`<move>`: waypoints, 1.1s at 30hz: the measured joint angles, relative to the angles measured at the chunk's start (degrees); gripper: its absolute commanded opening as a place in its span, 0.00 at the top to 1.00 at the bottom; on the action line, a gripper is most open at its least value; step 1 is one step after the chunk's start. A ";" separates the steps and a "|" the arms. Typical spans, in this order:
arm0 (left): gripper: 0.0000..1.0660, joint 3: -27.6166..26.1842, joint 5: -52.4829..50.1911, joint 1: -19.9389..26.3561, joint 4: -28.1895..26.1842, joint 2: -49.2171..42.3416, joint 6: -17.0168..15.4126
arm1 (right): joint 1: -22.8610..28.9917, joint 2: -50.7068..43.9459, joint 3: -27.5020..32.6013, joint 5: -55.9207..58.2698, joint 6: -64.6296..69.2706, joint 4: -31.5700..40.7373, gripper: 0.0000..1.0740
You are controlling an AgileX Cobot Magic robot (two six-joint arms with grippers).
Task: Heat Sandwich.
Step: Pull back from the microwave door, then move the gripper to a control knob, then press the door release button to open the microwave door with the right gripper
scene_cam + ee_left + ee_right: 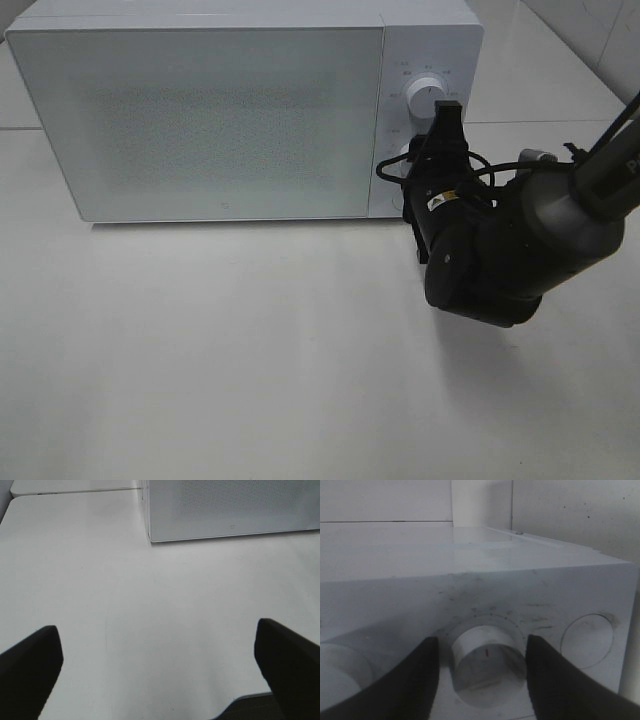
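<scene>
Right wrist view: the right gripper (480,641) is seen parted astride the lower dial (487,662); the left gripper (156,627) is held wide open, empty. The sandwich is unseen, the microwave (200,120) door being shut. The timer could be mis-set by an off-centre pinch.

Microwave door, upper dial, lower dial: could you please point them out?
Microwave door (200,120): exterior high view, middle of the panel.
Upper dial (427,97): exterior high view, its face.
Lower dial (487,656): right wrist view, its face.

Table (250,350) lies open in front — the shut microwave (200,120) walls the back.
</scene>
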 measured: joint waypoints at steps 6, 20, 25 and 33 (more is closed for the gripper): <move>0.06 0.00 0.00 0.00 0.00 0.00 0.00 | 0.06 0.00 0.00 -1.83 -0.17 -0.40 0.26; 0.06 0.00 0.00 0.00 0.00 0.00 0.00 | 0.06 -1.43 2.58 -2.12 -0.34 -2.29 0.29; 0.06 0.00 0.00 0.00 0.00 0.00 0.00 | 0.06 -4.81 6.42 1.20 -2.01 -5.44 0.29; 0.06 0.00 0.00 0.00 0.00 0.00 0.00 | 0.06 -11.46 11.80 14.27 -10.08 -11.46 0.29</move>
